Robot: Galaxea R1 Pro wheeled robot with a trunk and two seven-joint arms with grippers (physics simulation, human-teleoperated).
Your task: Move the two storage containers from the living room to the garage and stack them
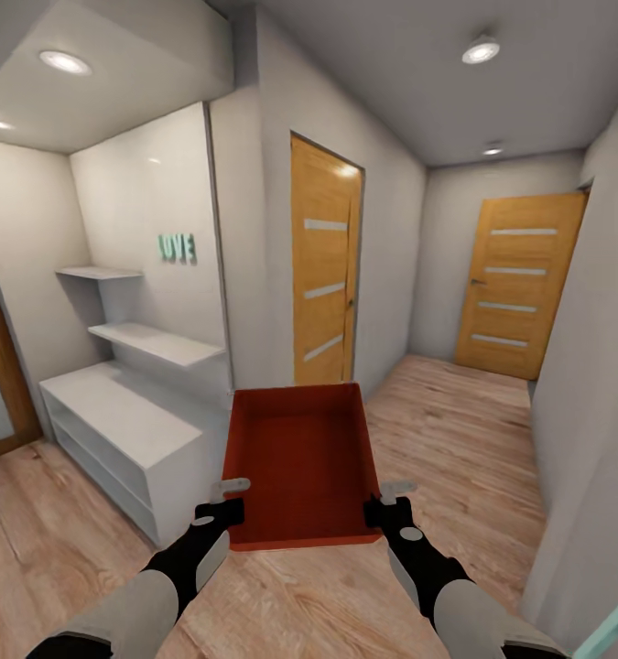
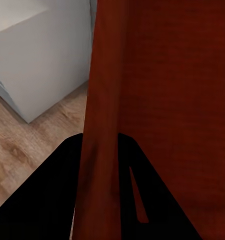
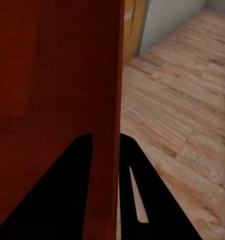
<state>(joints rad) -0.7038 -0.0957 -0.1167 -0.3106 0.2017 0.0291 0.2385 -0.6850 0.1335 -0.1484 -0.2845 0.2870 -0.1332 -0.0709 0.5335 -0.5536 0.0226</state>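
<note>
Both grippers were clamped on one orange-red rectangular open-top storage container (image 1: 301,462), held in the air between them, in front of the robot. Left black gripper (image 1: 227,499) gripped the container's left wall near its near corner; right black gripper (image 1: 387,502) gripped the right wall near the opposite near corner. In the left wrist view the left gripper's (image 2: 100,145) fingers (image 2: 57,195) sat one on each side of the red wall, wall running up between them w/ no gap visible. Same in the right wrist view: right gripper (image 3: 105,142) w/ one finger inside, one outside the wall. Container (image 2: 162,100) sat roughly level, open side up, nothing inside, its far end pointing away from the robot.

Below the container was light wood plank floor (image 1: 455,430). Just beside its left wall stood a low white cabinet (image 1: 116,430), w/ two white wall shelves (image 1: 153,340) above & teal "LOVE" letters (image 1: 177,247) on the white wall. Ahead, beyond the far end, was a wooden door w/ pale glazed slits (image 1: 325,265); a second similar door (image 1: 517,284) stood at the corridor's end, on the right. Round ceiling lights (image 1: 481,50) glowed overhead.
</note>
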